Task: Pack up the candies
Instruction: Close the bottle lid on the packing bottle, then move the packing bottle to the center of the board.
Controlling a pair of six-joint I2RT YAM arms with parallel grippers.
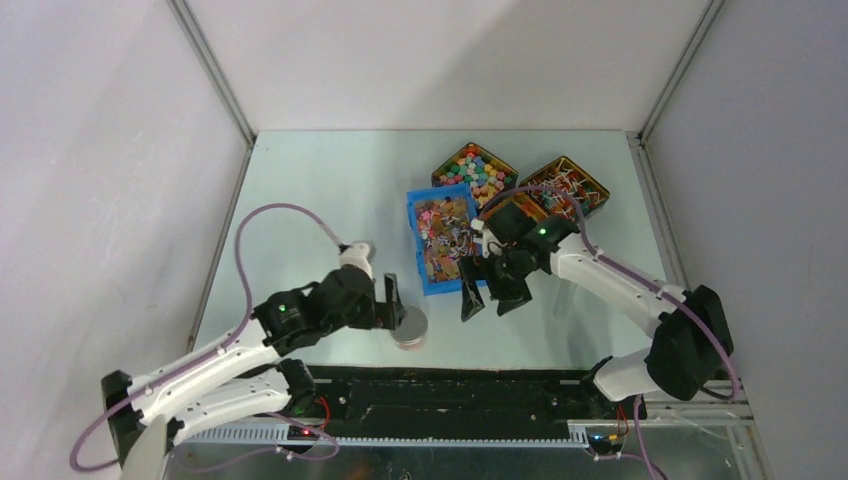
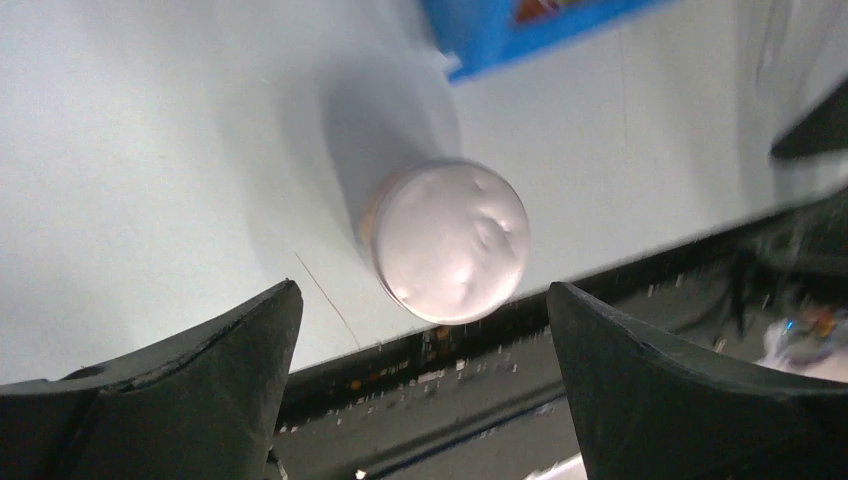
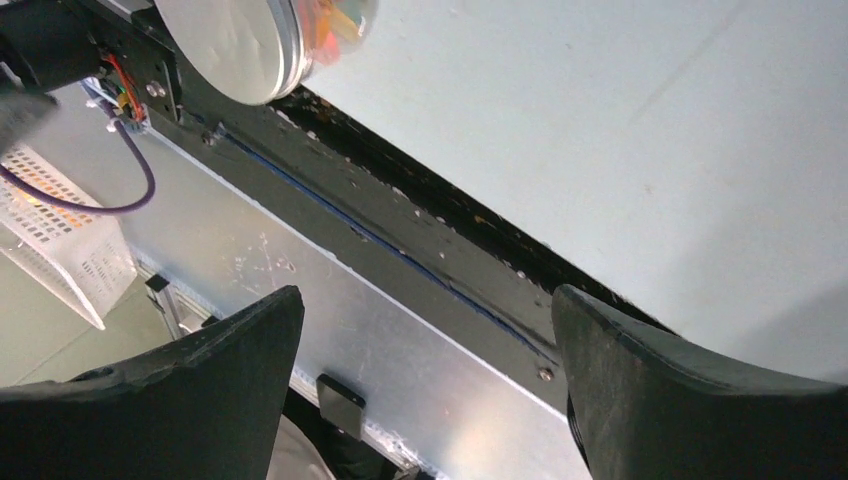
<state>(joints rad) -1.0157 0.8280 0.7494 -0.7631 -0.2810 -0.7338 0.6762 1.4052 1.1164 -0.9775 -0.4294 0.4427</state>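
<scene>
The left arm [image 1: 230,350] reaches low over the surface [image 1: 320,190], left fingers [image 2: 200,380] wide apart and empty, the lidded jar [image 1: 410,328] just beyond them. The right arm [image 1: 610,280] bends back, right fingers [image 1: 470,298] equally spread and empty, beside the blue bin [image 1: 416,250] holding the candies [image 1: 445,235].

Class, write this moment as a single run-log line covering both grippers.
left gripper: open, beside lidded jar | right gripper: open, empty, near blue bin | jar: upright on table, candies inside
</scene>
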